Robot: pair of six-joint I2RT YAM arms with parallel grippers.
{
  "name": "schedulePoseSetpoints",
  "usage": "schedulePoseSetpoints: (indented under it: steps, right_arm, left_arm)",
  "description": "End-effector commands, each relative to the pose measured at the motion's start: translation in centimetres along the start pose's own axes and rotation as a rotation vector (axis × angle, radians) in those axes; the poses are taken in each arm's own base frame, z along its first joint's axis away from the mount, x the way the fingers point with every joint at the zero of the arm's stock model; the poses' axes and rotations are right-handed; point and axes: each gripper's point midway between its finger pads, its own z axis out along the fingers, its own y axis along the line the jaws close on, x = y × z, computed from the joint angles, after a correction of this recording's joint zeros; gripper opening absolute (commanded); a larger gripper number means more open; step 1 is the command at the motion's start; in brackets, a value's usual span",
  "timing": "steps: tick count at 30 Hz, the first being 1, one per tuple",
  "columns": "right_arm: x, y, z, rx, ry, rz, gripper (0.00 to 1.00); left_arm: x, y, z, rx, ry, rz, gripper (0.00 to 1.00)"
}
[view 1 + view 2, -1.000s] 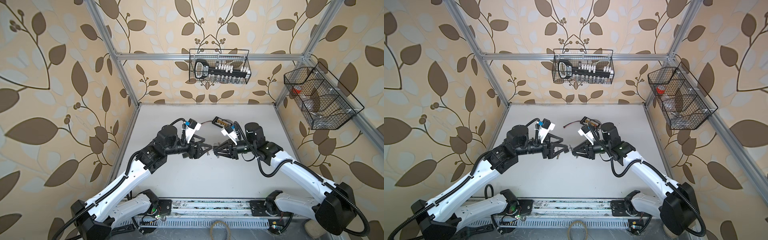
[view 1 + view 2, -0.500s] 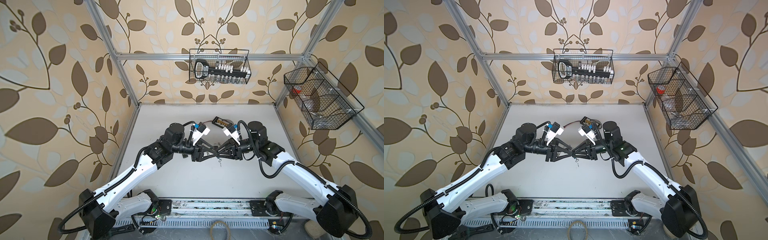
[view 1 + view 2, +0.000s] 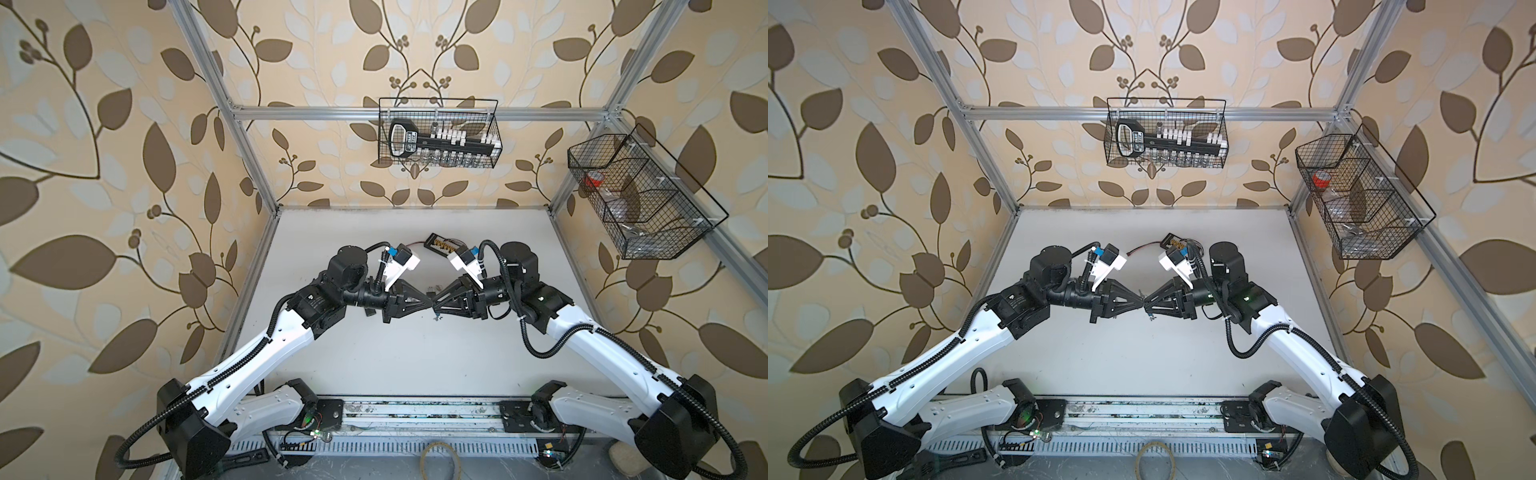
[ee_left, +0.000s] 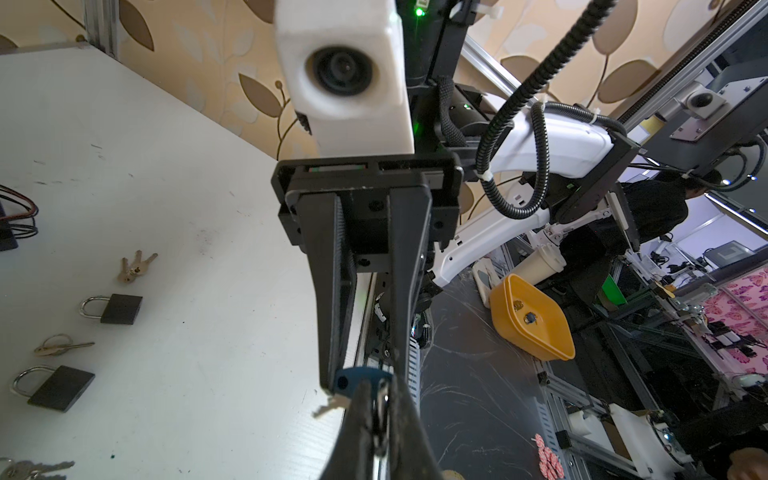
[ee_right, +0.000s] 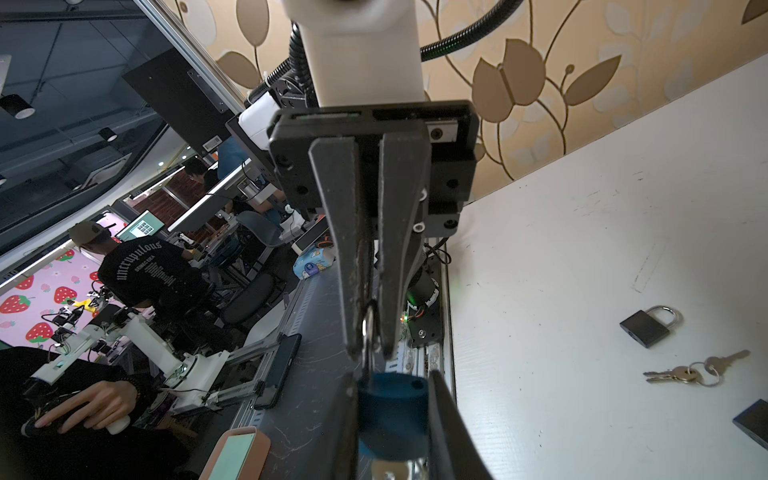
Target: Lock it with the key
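Inspecting 2 arms meeting tip to tip in the air above the middle of the table point(image 3: 395, 361) in both top views. Noted left gripper point(image 3: 428, 305) and right gripper point(image 3: 435, 307) all but touching.

Left gripper: fingers point(image 5: 349, 249) nearly closed, with the thin metal shackle of 1 blue padlock between them.

Right gripper: fingers point(image 4: 332, 291) set a little apart, clamped on 1 blue piece point(image 5: 392, 409) with a small hole in it. It is the lock body. Shackle and blue piece joined, both held clear of the table. Seen 1 pale key point(image 4: 328, 409) sticking out beside the blue piece.

Counted on the table in the left wrist view:
- 2 black padlocks, point(image 4: 120, 309) and point(image 4: 58, 388), lying flat, apart from each other.
- 3 key bunches, point(image 4: 135, 266), point(image 4: 62, 347) and point(image 4: 31, 469), each loose beside the padlocks, none inserted.

Also logged: 1 small board with wires point(image 3: 440, 246) at the far side of the table; 2 wire baskets, point(image 3: 496, 137) on the back wall and point(image 3: 673, 241) on the right-hand wall.
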Motion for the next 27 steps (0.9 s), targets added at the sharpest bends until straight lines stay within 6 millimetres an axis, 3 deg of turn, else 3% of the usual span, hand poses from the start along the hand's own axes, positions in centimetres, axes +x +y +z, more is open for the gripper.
schedulePoseSetpoints:
  steps: [1, 4, 11, 12, 14, 16, 22, 27]
  right_arm:
    - [-0.7, 0.7, -0.1, -0.007, -0.015, -0.04, 0.0]
    - [-0.7, 0.7, -0.1, -0.005, -0.016, -0.041, 0.0]
    - [-1.0, 0.5, -0.2, 0.015, -0.025, -0.052, 0.0]
    - [-1.1, 0.5, -0.3, 0.032, -0.033, -0.063, 0.05]
    - [-1.7, 0.3, -0.6, 0.081, -0.06, -0.103, 0.34]
    - [-2.7, -0.2, -1.3, 0.184, -0.127, -0.169, 0.47]
    - [-5.3, 0.6, -4.2, 0.428, -0.374, -0.441, 0.53]
    - [-6.4, 1.4, -3.4, 0.417, -0.393, -0.507, 0.53]
  left_arm:
    - [-1.3, -1.4, -0.4, 0.029, -0.035, 0.062, 0.05]
    - [-1.4, -1.4, -0.4, 0.026, -0.037, 0.061, 0.0]
    - [-1.9, -0.9, -0.7, -0.023, -0.076, 0.052, 0.0]
    - [-2.2, -0.7, -0.9, -0.042, -0.092, 0.044, 0.0]
    - [-2.8, -0.4, -1.1, -0.063, -0.133, 0.029, 0.0]
    - [-3.6, -0.3, -1.5, -0.08, -0.195, 0.006, 0.0]
    - [-5.4, -0.5, -2.5, -0.069, -0.356, -0.053, 0.0]
    - [-6.4, -1.4, -3.1, -0.022, -0.429, -0.079, 0.0]
